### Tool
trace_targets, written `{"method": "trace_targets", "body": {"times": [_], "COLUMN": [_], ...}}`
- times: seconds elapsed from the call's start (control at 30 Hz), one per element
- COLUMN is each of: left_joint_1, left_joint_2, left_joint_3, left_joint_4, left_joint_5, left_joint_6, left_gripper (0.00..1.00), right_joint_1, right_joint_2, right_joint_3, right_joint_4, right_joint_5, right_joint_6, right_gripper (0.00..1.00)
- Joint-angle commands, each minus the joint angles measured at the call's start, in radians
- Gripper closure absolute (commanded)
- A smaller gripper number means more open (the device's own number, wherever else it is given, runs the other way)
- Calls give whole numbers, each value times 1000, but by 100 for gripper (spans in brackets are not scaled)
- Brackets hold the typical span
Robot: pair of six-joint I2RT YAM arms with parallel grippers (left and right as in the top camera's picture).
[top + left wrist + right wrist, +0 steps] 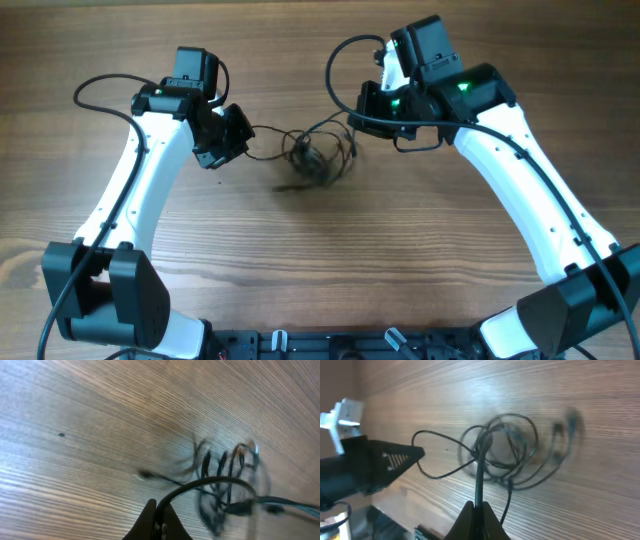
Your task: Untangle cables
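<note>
So, cables: thin black cables point(318, 158) are bunched into one loopy knot mid-table, right between the two arms. Pretty blurry in both wrist views, so I can't tell the plug ends apart.
Left tool: left tool point(240, 135) is pinched fully closed just left of the knot. One black strand comes straight out of its tip and arcs over to the bundle.
Right tool: right tool point(480, 506) is clamped tight too. A strand runs up from between its fingers into the middle of the loops.
Table: brown wood-grain table point(320, 260) carries the lot. Can't tell if the knot is resting on it or lifted a bit.
</note>
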Motion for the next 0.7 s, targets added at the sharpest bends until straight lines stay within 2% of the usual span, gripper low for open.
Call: {"method": "trace_targets", "body": {"times": [0.0,0.13,0.23,0.37,0.43,0.5,0.53,0.6,0.67], "left_joint_1": [18,23,26,67,101,152,188,223,261], "left_joint_2": [8,8,3,-39,-80,-139,-181,-233,-291], "left_joint_3": [-6,-6,-5,7,7,12,29,61,129], "left_joint_4": [-24,-29,11,16,28,90,127,175,212], "left_joint_5": [-98,-81,64,149,269,539,650,734,735], "left_joint_6": [-109,-109,0,3,29,144,150,136,77], "left_gripper": [96,96,96,96,96,96,96,96,96], "right_joint_1": [-1,-1,-1,-5,-5,-5,-5,-5,-5], "right_joint_2": [-23,-20,-21,-79,-145,-225,-257,-276,-259], "right_joint_3": [13,12,11,45,72,72,72,72,70], "right_joint_4": [-15,-131,-142,-82,-50,0,-3,-48,-188], "right_joint_5": [68,417,389,257,319,453,541,691,978], "right_joint_6": [82,221,212,102,96,96,97,123,271], "right_gripper": [96,96,96,96,96,96,96,96,96]}}
